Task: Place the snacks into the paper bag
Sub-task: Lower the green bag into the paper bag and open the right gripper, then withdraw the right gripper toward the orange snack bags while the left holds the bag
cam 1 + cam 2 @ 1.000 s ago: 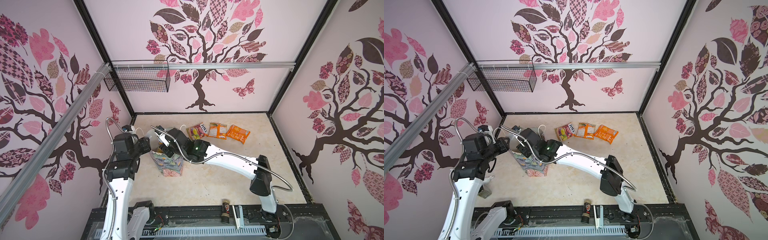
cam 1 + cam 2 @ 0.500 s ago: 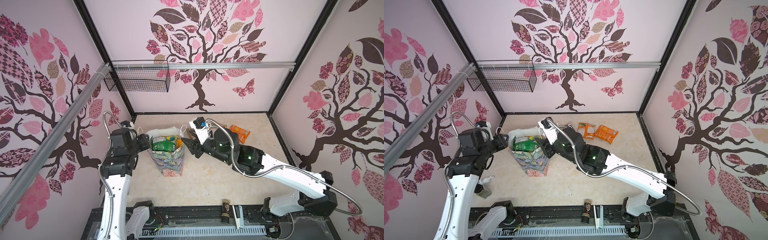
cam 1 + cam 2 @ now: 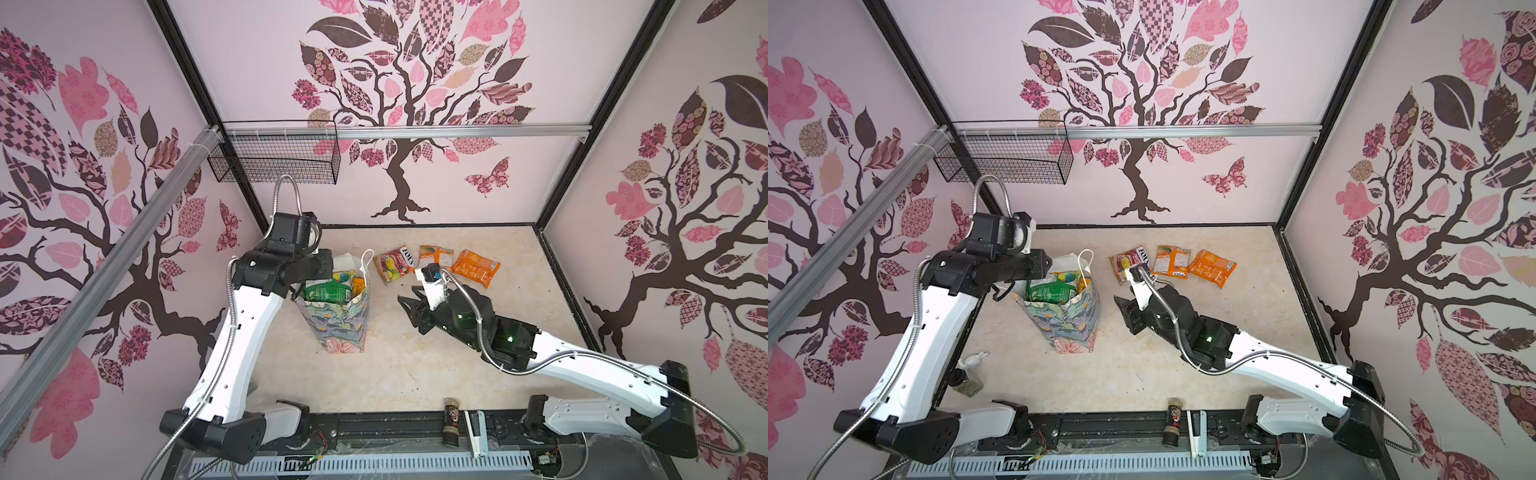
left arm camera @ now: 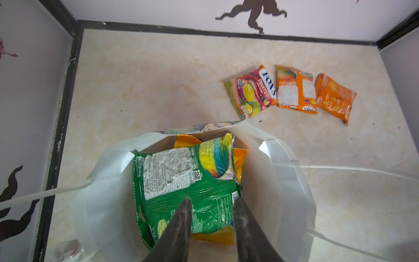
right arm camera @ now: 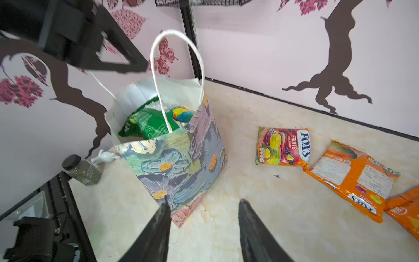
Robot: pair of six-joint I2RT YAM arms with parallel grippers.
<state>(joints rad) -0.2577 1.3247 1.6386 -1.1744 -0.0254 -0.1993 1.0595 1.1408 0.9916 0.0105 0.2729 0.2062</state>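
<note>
- The left arm (image 3: 249,332) reaches in from the left edge of the counter (image 3: 415,365). The left jaws hang over the open mouth of the paper bag (image 3: 340,328). They are narrowly parted with nothing pinched between them.
- The paper bag stands upright near the left edge, about midway back. It has a blue-and-green floral print outside, a white inside and white cord handles.
- A crinkled green packet (image 3: 326,291) lies flat across the top of the load, with yellow and orange wrappers showing under it. The bag looks nearly full.
- The right arm (image 3: 582,365) comes in from the front right corner. The right jaws stand moderately wide and empty over bare counter, just right of the bag.
- Three snacks lie in a row by the back edge.
  - A glossy FOX'S fruits packet (image 3: 395,264) is nearest the bag.
  - Next is an orange packet with a mango picture (image 3: 434,255), label side up, lying roughly back to front.
  - Last is an orange packet (image 3: 476,268), skewed.
- The FOX'S packet lies just beyond the right jaws, toward the back edge. I'd judge the right arm much the nearer for it. I can't call the packet's long axis from here.
</note>
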